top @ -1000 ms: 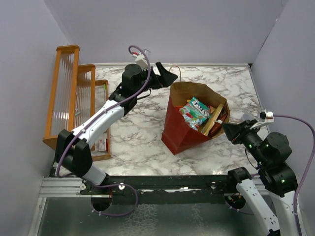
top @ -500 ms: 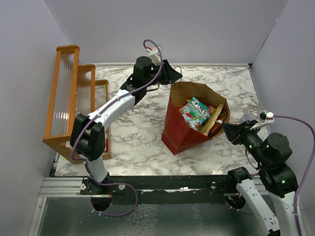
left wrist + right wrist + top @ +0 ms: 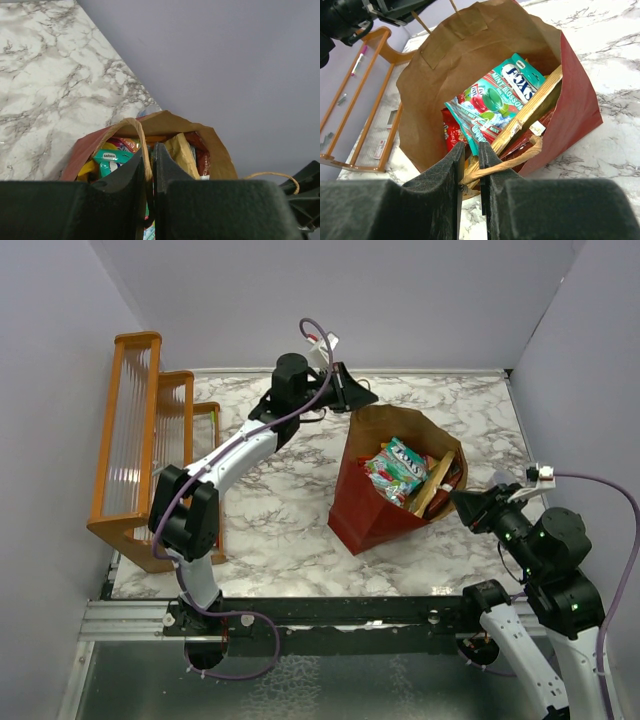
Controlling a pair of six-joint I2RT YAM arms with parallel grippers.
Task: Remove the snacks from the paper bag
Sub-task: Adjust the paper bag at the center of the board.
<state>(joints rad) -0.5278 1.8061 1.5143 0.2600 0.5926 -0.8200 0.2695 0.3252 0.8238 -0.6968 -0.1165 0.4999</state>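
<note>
Two wrist views reveal what overhead hides: left gripper [image 3: 151, 152] pinches the far handle [image 3: 142, 142], right gripper [image 3: 471, 152] the near handle [image 3: 506, 162]. Dark red paper bag [image 3: 362, 508] stands open on the table [image 3: 270, 490], teal-white pouch [image 3: 496, 100] topmost.

**White links, black joints**

The left arm [image 3: 232, 458] and right arm [image 3: 525, 655] share one build: white links between bulky black joints. A lavender cable [image 3: 632, 508] loops along each. The fingers [image 3: 440, 195] are matte black wedges. Small green lights [image 3: 506, 537] dot the right wrist.

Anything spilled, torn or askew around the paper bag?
Nothing looks spilled or torn. The paper bag leans askew, the left gripper pinching its far handle and the right gripper its near handle; the snacks sit inside.
</note>
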